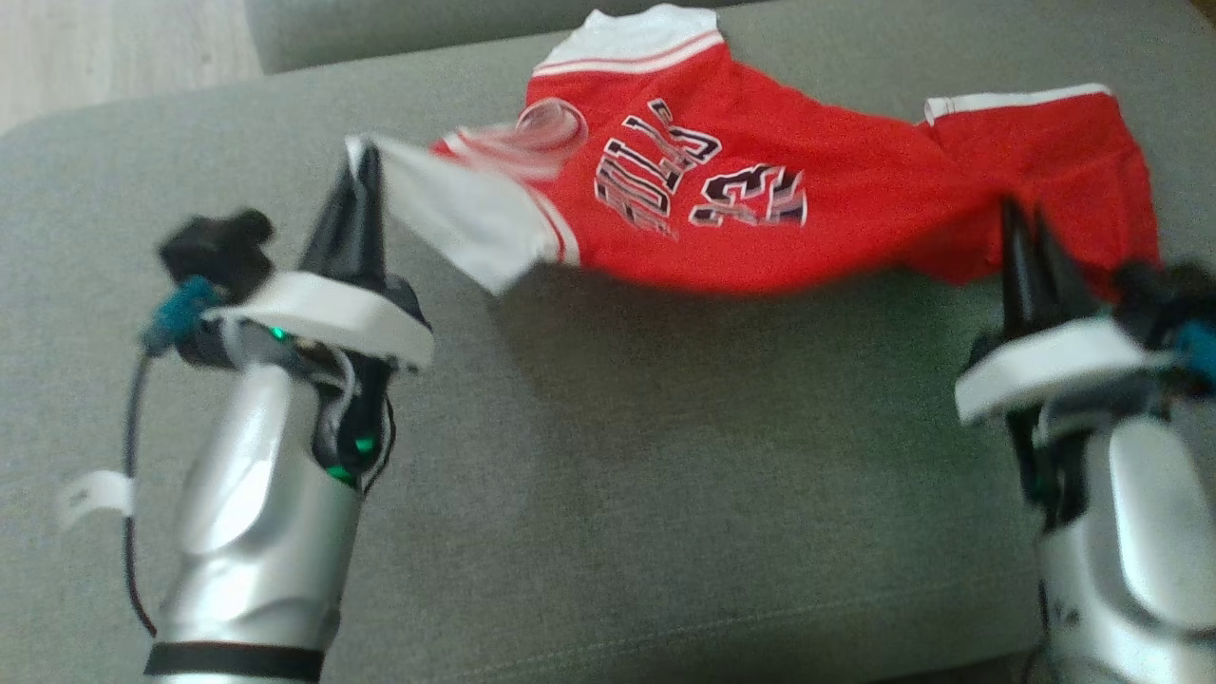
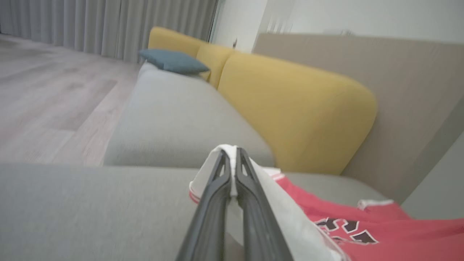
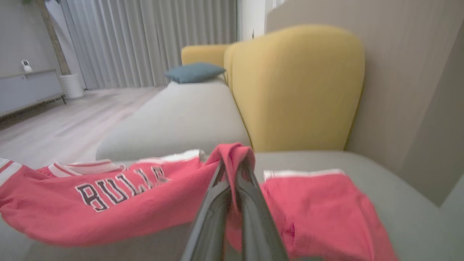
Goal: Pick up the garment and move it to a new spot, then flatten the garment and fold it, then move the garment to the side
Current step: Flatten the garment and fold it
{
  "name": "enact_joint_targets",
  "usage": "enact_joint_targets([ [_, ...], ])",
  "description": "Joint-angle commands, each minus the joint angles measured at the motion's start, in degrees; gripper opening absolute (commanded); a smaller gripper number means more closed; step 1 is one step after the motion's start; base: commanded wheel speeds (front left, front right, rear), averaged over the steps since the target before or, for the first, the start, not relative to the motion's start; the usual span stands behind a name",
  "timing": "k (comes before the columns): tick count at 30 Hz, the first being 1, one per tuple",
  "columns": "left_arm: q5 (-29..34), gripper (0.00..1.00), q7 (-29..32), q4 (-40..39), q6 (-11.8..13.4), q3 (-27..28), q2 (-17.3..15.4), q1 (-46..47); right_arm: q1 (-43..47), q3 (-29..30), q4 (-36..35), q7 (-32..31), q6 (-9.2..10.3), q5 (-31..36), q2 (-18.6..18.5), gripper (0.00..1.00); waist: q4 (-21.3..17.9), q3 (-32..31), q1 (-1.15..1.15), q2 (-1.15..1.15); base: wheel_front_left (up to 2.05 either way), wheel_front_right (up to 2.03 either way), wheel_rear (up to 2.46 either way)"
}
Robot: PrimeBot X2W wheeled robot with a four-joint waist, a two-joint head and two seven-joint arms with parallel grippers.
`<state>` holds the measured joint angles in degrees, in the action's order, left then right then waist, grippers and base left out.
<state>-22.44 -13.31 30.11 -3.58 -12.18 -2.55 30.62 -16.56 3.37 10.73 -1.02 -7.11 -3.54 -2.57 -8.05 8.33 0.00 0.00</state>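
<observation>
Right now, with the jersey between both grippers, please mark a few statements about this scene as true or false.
1. The left gripper is shut on the white sleeve of the jersey. True.
2. The right gripper hangs open above the jersey. False: it is shut on the jersey's red fabric.
3. The jersey is folded into a neat square. False: it is stretched, unfolded, between the two grippers.
4. A blue pillow lies against the yellow backrest. True.
</observation>
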Motion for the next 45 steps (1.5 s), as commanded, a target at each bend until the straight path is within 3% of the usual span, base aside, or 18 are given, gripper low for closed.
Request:
enact_joint_targets([
  [1,-1.75,0.0,-0.68,-5.78,-0.38,2.84,-0.9,1.53,-5.23,-2.15,-3.74,-0.16,-0.37,-0.34,-0.99,0.0,0.6,-1.38,0.0,0.0,0.0,0.0,0.0],
  [7,-7.98,0.0,1.75,-21.76,0.76,4.78,-0.58,1.32,-13.23,-4.63,-8.0,-2.65,-0.37,-3.78,-4.59,0.0,1.71,-4.16,0.0,0.0,0.0,0.0,0.0],
  [12,-12.82,0.0,5.03,-34.21,3.84,5.16,-0.43,-0.52,-15.31,-5.77,-11.31,-5.9,-0.37,-5.78,-6.4,0.0,2.47,-6.76,0.0,0.0,0.0,0.0,0.0],
  [19,-16.18,0.0,9.31,-49.6,9.39,3.61,-0.37,-4.4,-10.4,-4.66,-20.14,-12.43,-0.37,-7.11,-4.91,0.0,2.9,-8.77,0.0,0.0,0.0,0.0,0.0],
  [24,-15.54,0.0,12.17,-54.51,11.96,3.47,-1.0,-2.38,-8.62,-3.06,-25.75,-18.34,-0.37,-7.28,-2.85,0.0,3.07,-8.05,0.0,0.0,0.0,0.0,0.0],
  [28,-14.73,0.0,13.58,-52.91,12.42,3.8,-1.95,1.33,-10.71,-2.7,-26.07,-21.03,-0.37,-6.56,-2.53,0.0,3.03,-5.96,0.0,0.0,0.0,0.0,0.0],
  [33,-15.02,0.0,15.62,-42.92,11.39,4.71,-3.45,11.92,-19.81,-3.32,-19.71,-23.29,-0.37,-7.82,-2.96,0.0,3.15,0.25,0.0,0.0,0.0,0.0,0.0],
  [40,-12.23,0.0,12.88,-19.97,7.62,5.49,-6.88,32.98,-41.85,-8.53,2.74,-18.31,-0.37,-7.87,-7.39,0.0,3.81,9.37,0.0,0.0,0.0,0.0,0.0],
  [45,-11.08,0.0,5.87,-6.18,5.18,6.22,-6.63,46.3,-58.16,-11.46,18.65,-7.16,-0.37,-5.33,-9.85,0.0,5.27,12.66,0.0,0.0,0.0,0.0,0.0],
])
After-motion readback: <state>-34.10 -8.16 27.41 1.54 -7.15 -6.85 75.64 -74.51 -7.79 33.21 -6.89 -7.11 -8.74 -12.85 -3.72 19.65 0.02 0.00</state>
